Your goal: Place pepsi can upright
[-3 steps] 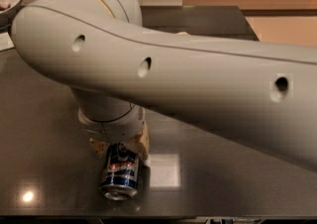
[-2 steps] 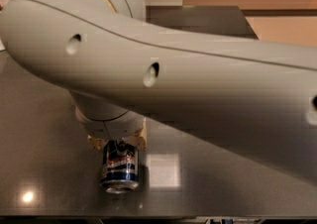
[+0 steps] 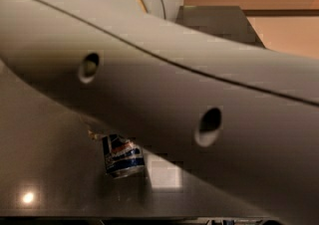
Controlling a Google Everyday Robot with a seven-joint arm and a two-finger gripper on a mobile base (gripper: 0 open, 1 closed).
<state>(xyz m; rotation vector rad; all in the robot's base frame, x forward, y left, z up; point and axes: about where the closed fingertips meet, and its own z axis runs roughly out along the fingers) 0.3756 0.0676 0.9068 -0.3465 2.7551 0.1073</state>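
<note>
Pepsi can: I see the pepsi can [image 3: 122, 155] low in the camera view, toward 7 o'clock from the middle. It pokes out from under the arm [image 3: 164, 84], over the dark counter [image 3: 55, 169].

Arm: it fills most of my view, sweeping from 10 o'clock down to 4 o'clock, and it covers the can's upper part.

Tool: mostly behind the arm. I judge it sits at the can's 12 o'clock side, where the can runs out of sight.

Tool state: it is grasping the can.

Can's long axis: it runs roughly from 12 o'clock to 6 o'clock, leaning a little toward 5 o'clock. The silver end rim shows at the 6 o'clock end.

Contact with counter: none, that lower rim hangs above it.

Landmark: a bright patch of reflected light [image 3: 164, 171] lies on the counter just at the can's 3 o'clock side.

What the move turns on: the tool is above and the silver end is below. I judge the can needs that slight lean taken out and the rim set flat before any release.

Risk: with the lean left in, the can could tip toward 5 o'clock.
</note>
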